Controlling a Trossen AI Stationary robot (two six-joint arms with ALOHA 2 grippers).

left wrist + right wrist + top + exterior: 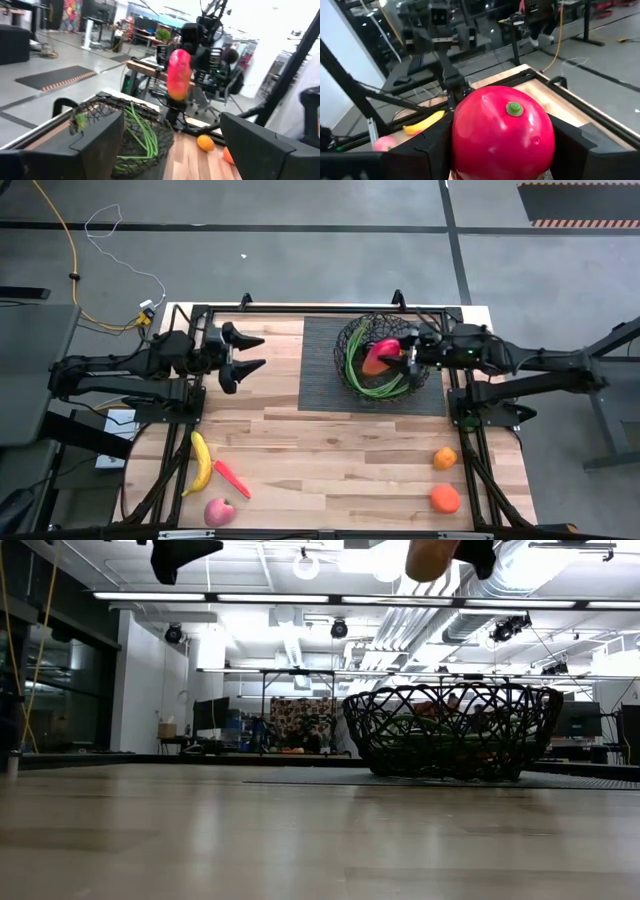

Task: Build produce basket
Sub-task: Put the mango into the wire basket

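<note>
right gripper (404, 352): over the basket (352, 365), jaws clamped on the red-yellow pepper (380, 355); in the right wrist view the pepper (502, 132) fills the space between the fingers (587, 145), green stem cap facing the camera.
pepper height: raised above the basket; the low view shows it (432, 557) at the top edge, well clear of the rim (450, 690).
left gripper (248, 352): parked in the air left of the basket, off the mat, jaws spread apart, holding nothing. Left wrist view looks past its fingers (95, 145) at the pepper (179, 74) hanging in the other arm's grip.
basket: black wire bowl, sits on the dark ribbed mat (325, 395) at the far middle of the tabletop (330, 470).
basket contents: long green beans (362, 385) curled along the inside wall; also visible in the left wrist view (142, 131).
banana (201, 463): near-left part of the tabletop, lying loose.
carrot (232, 478): just beside the banana on its right; can't tell whether they touch.
apple (219, 512): pink-red, near edge, below the banana and carrot.
oranges: two at near right, one (445, 458) farther in, one (445, 498) closer to the near edge, apart from each other.
</note>
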